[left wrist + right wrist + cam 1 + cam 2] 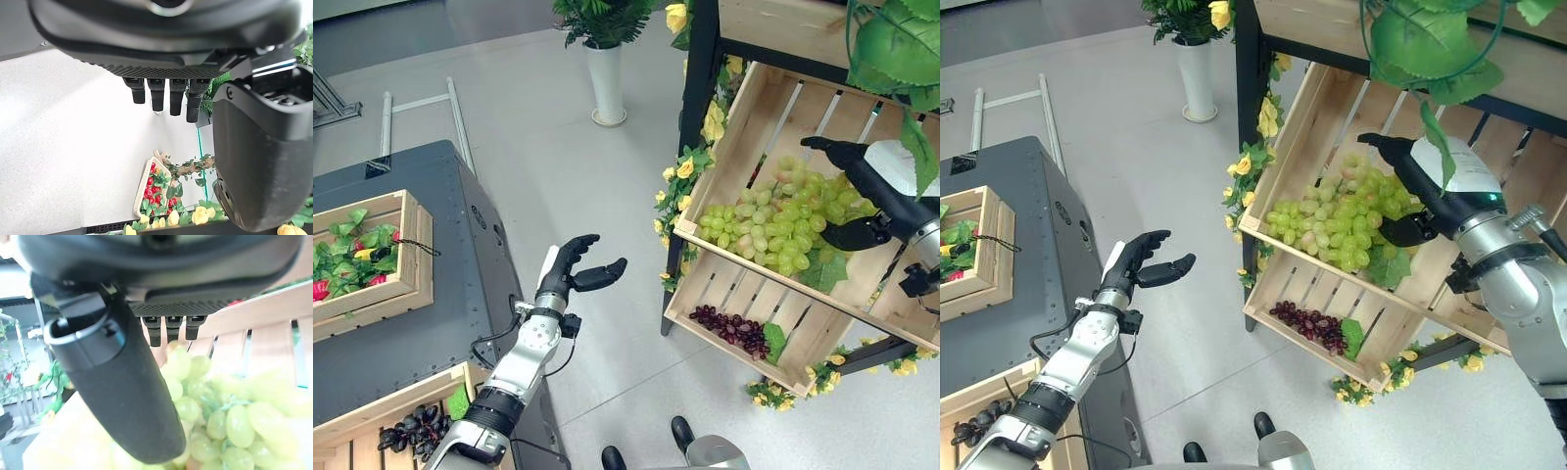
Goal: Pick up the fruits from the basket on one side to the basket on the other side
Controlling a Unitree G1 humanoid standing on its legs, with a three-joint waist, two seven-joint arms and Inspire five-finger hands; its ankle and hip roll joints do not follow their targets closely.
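Observation:
A big bunch of green grapes point(773, 220) lies in the tilted upper wooden crate point(744, 127) of the shelf on the right. My right hand point(876, 191) hovers over the bunch's right side, open. Its fingers point(168, 328) are stretched above the grapes point(234, 421), with the thumb point(127, 396) spread apart from them. Dark purple grapes point(729, 328) sit in the lower crate point(705, 279). My left hand point(570, 266) hangs open in mid-air above the floor, between the grey table and the shelf, holding nothing. On the table's near corner, another crate point(391, 401) holds dark grapes point(411, 428).
A dark grey table point(421, 333) on the left carries a wooden crate point(411, 245) of leaves and red fruit. Yellow flowers point(685, 166) trim the black shelf post. A white vase with a plant point(607, 83) and a metal frame point(421, 103) stand on the floor behind.

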